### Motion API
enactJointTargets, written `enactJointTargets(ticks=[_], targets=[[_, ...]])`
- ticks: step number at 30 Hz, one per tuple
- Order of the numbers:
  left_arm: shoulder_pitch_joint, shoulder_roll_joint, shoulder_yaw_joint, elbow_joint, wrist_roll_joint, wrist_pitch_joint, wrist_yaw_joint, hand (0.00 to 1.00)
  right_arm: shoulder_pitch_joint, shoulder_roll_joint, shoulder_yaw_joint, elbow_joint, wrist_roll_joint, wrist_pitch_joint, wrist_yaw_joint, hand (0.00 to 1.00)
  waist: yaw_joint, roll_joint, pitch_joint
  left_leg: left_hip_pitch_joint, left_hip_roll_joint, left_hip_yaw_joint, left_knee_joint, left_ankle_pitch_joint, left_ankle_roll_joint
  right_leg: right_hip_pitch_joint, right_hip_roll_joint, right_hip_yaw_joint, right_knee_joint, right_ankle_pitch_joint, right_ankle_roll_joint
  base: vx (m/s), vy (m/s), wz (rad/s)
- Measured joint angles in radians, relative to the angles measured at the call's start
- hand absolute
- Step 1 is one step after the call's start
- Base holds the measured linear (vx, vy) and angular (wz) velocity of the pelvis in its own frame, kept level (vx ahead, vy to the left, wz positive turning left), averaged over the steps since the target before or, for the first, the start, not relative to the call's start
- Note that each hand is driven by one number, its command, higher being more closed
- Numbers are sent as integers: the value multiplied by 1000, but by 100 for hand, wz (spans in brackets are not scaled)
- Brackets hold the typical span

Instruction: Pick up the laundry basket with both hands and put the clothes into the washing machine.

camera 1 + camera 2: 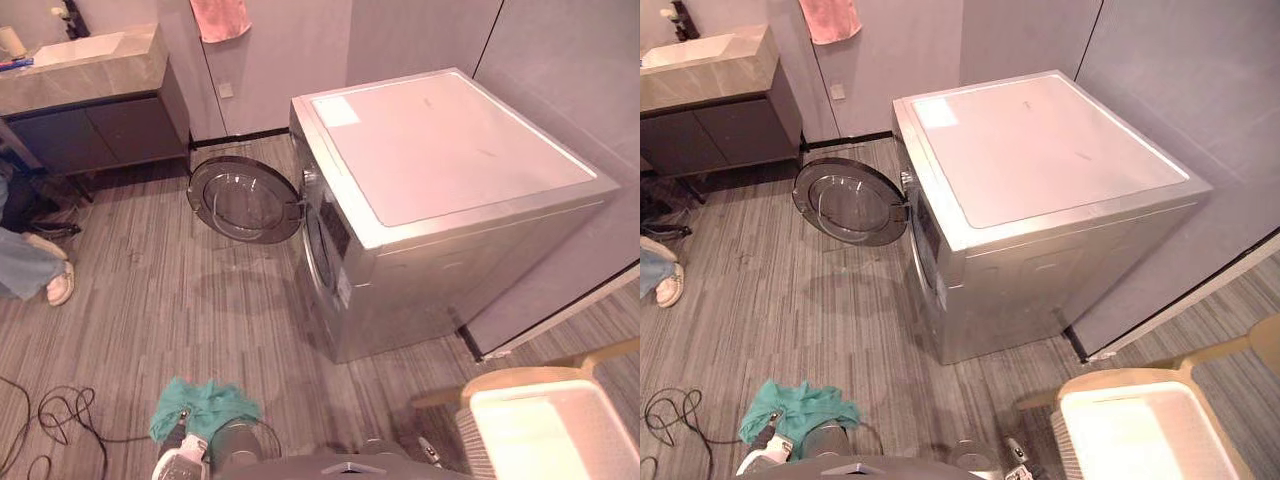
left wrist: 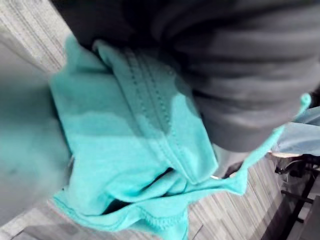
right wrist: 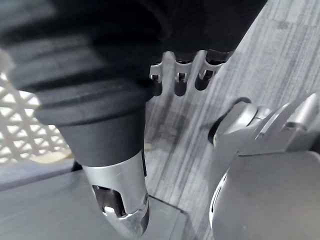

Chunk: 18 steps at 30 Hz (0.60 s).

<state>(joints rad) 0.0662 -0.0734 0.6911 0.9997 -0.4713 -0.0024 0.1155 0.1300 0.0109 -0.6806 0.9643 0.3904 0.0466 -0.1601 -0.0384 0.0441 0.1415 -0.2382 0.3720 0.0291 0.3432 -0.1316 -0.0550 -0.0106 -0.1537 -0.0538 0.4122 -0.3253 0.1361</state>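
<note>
Grey floor [image 1: 150, 300] by open washing machine [image 1: 450, 150]; teal cloth [image 1: 205, 405] hides left hand [image 2: 250, 85], grip unclear; right hand [image 3: 110, 100] loose, empty.

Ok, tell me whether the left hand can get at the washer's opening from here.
Probably not yet. The door is swung open and nothing blocks the washer's opening, but the left hand, with the teal cloth, sits well short of it across the floor.

Left of the washing machine [image 1: 450, 180] hangs its open door [image 1: 243, 200]; farther left and behind, the worktop [image 1: 90, 75]. Before the machine, the laundry basket [image 1: 525, 380] lies rightward, the cloth [image 1: 205, 405] leftward.
</note>
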Motion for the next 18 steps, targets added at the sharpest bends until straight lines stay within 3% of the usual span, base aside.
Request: enactJointTargets(ticks=[2,3,4,5,7,8,9,10,12,13,16,18], targets=[[12,2,-4,37,-4,1,13,100,-5,-36,-19,40,3,0,-6,0,-2,21,-15,29,-10,2,1,14,-41,15,-44,43,4,-27,55,291,746,-43],[32,14,-10,64,-6,2,14,100,-4,-37,-44,59,9,-1,-6,0,-4,11,-23,30,-34,4,35,34,-206,17,-77,71,-3,-31,90,307,769,-53],[36,50,-24,97,-5,3,18,100,-6,-13,-62,93,17,1,-4,0,-19,-29,-58,-8,-108,37,107,-39,-170,13,-145,110,-26,12,88,328,692,-25],[39,69,-37,109,-3,3,18,100,-9,1,-76,112,17,2,-2,0,-31,-56,-80,-23,-124,43,131,-52,-163,-1,-158,128,-26,56,69,364,771,-5],[36,113,-110,125,6,9,17,100,-11,31,-107,135,18,8,1,0,-41,-64,-76,10,-166,81,129,-82,-111,-74,-175,182,60,283,-29,282,598,-14],[36,119,-145,124,12,10,15,100,-11,29,-110,135,18,9,4,0,-42,-65,-73,56,-176,106,93,-84,-87,-112,-186,178,131,353,-72,206,423,-32],[38,122,-165,124,19,11,14,100,-11,29,-110,135,17,9,4,0,-43,-65,-72,90,-184,127,66,-83,-72,-141,-188,171,197,355,-90,237,452,-40],[44,126,-197,125,24,13,12,100,-12,29,-108,136,17,12,4,0,-50,-60,-66,167,-200,163,6,-75,-50,-194,-188,112,342,313,-106,195,353,-43],[38,129,-239,127,25,16,9,100,-19,24,-98,138,16,19,5,0,-55,-46,-50,270,-225,214,-94,-60,-26,-247,-169,-26,484,230,-91,184,331,-55],[24,129,-243,129,28,18,7,100,-24,20,-79,132,13,21,6,0,-54,-42,-42,323,-243,260,-154,-54,-18,-294,-125,-129,534,176,-85,119,186,-66],[10,120,-238,132,42,25,3,100,-37,22,-76,112,12,22,7,0,-69,-41,-23,369,-256,333,-200,-59,-15,-344,-13,-269,436,135,-84,185,61,-71],[-18,95,-221,131,44,29,-2,100,-36,25,-80,104,12,20,6,0,-73,-52,-3,398,-281,367,-236,-54,-24,-327,3,-358,229,160,-90,243,-13,-53]])
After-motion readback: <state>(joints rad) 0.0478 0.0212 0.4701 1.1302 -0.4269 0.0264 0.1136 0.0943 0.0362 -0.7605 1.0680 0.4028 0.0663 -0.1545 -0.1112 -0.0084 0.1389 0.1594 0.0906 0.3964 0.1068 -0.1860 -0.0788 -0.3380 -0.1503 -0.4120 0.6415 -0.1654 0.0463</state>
